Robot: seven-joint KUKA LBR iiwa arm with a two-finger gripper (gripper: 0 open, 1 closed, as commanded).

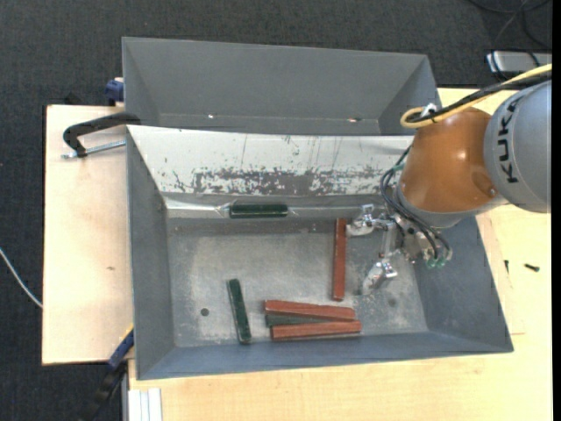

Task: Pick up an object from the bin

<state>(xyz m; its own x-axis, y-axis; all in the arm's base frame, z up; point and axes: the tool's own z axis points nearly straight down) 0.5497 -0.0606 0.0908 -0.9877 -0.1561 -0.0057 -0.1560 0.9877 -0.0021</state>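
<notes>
Tool (375,251) sat low in bin (149,261), spread wide, empty, just right of lone red-brown stick (339,259). Judged approach step; next move called for shifting left astride stick, then closing.

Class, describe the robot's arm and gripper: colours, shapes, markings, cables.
The arm is a grey rounded link with dark lettering, ending in a glossy orange dome cover. A pale cable arcs above it, dark wires hang beneath, and the gripper has silvery metal jaws.
</notes>
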